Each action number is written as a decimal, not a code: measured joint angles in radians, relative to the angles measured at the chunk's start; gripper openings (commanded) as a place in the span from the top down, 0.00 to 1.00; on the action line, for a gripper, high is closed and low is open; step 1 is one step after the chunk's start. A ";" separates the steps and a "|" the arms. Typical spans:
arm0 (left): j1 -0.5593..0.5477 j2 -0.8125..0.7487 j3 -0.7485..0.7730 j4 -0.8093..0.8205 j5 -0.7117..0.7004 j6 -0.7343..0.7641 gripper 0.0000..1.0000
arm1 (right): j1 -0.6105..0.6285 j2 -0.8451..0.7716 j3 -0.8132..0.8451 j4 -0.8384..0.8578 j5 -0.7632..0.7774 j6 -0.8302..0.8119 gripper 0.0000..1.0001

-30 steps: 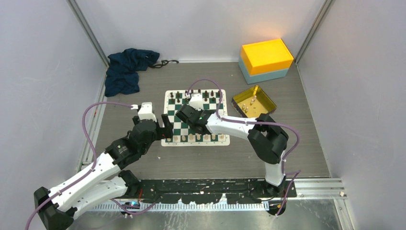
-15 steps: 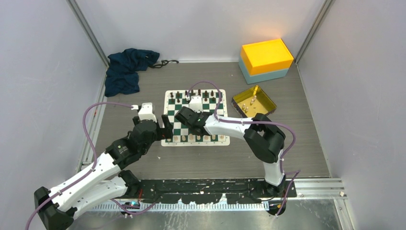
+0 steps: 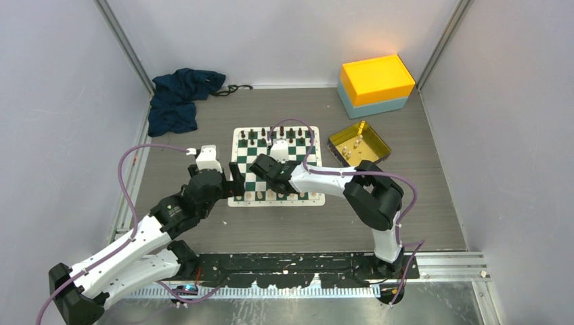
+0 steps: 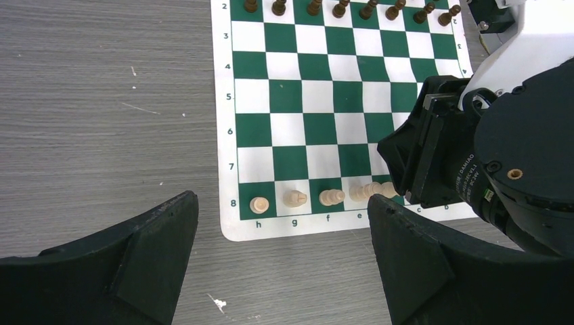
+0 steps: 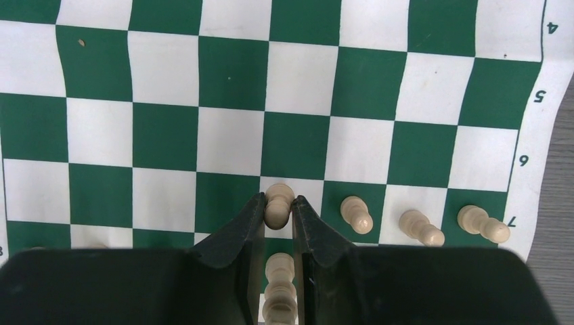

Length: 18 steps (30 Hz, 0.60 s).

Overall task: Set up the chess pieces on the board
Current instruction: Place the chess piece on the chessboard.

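Note:
The green-and-white board (image 3: 298, 166) lies mid-table. My right gripper (image 5: 278, 204) is shut on a cream pawn (image 5: 278, 193), which stands upright over a white square of row 7. Three more cream pawns (image 5: 357, 213) stand to its right on that row. A taller cream piece (image 5: 279, 284) stands on the square behind, between my fingers. Row 8 holds several cream pieces (image 4: 294, 198). My left gripper (image 4: 284, 198) hangs open over the bare table just off the board's (image 4: 318, 95) near corner by h8, holding nothing. In the top view the right gripper (image 3: 262, 166) is over the board's near half, about midway across.
Black pieces (image 4: 338, 8) line the board's far rows. A gold tray (image 3: 379, 139) with a few cream pieces sits right of the board. A yellow box (image 3: 376, 80) stands at the back right, and a dark blue cloth (image 3: 179, 98) lies at the back left.
My right gripper has shifted slightly toward the board's near rows with the pawn still in it. The left arm has stayed still.

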 measured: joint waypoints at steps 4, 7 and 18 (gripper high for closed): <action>0.000 0.000 0.000 0.000 0.000 0.000 0.05 | 0.000 0.000 0.000 0.000 -0.007 0.008 0.99; 0.000 0.000 0.000 0.000 0.000 0.000 0.05 | 0.000 0.000 0.000 0.000 -0.010 0.014 0.99; 0.000 0.000 0.000 0.000 0.000 0.000 0.05 | 0.000 0.000 -0.006 -0.004 -0.018 0.033 0.99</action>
